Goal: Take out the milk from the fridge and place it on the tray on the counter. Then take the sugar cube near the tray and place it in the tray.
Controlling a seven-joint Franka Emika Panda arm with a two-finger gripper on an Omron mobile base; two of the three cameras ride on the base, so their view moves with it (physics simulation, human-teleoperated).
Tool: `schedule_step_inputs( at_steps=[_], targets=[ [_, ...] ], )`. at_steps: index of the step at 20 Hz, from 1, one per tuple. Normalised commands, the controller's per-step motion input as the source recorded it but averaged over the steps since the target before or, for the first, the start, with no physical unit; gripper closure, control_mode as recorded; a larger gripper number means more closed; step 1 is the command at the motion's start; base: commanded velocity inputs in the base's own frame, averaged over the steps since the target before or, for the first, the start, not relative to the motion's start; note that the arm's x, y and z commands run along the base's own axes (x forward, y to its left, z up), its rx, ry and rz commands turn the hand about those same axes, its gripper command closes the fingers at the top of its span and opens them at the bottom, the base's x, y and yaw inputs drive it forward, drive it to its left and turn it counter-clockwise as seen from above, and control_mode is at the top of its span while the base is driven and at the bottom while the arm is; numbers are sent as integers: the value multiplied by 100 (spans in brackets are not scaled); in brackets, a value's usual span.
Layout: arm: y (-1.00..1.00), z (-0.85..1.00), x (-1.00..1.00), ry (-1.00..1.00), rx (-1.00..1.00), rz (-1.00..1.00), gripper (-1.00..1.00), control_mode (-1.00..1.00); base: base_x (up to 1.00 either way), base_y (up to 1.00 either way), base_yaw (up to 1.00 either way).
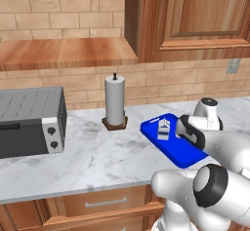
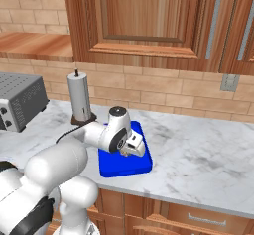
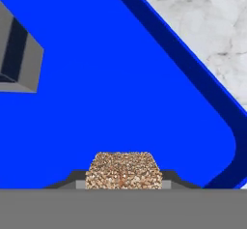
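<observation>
Gripper (image 3: 123, 183) jaws pinch the sugar cube (image 3: 123, 170) above the blue tray (image 3: 144, 102); left to right there, the milk (image 3: 17, 54) stands clear, then the rim. Letting go from too high could bounce the cube over that rim onto the counter (image 3: 202, 20).

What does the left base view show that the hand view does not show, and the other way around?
The left base view alone shows the paper-towel roll, the grey toaster oven, the wooden cabinets and the brick wall.

The hand view alone shows the sugar cube held between the gripper fingers, above the tray floor.

Both show the blue tray, the milk on it, and the marble counter.
</observation>
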Motion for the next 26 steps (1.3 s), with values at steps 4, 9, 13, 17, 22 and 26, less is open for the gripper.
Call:
schedule_step_inputs(
  at_steps=[4, 9, 13, 17, 22, 26],
  targets=[
    [0, -34, 3, 4, 0, 2, 100, -100, 0, 0, 0],
    [0, -29, 2, 3, -1, 1, 100, -100, 0, 0, 0],
    [0, -28, 13, 5, 0, 0, 100, -100, 0, 0, 0],
    [0, -30, 14, 5, -1, 0, 100, -100, 0, 0, 0],
    [2, -38, 6, 2, -2, 0, -100, -100, 0, 0, 0],
    [2, -11, 3, 1, 0, 0, -100, -100, 0, 0, 0]
  ],
)
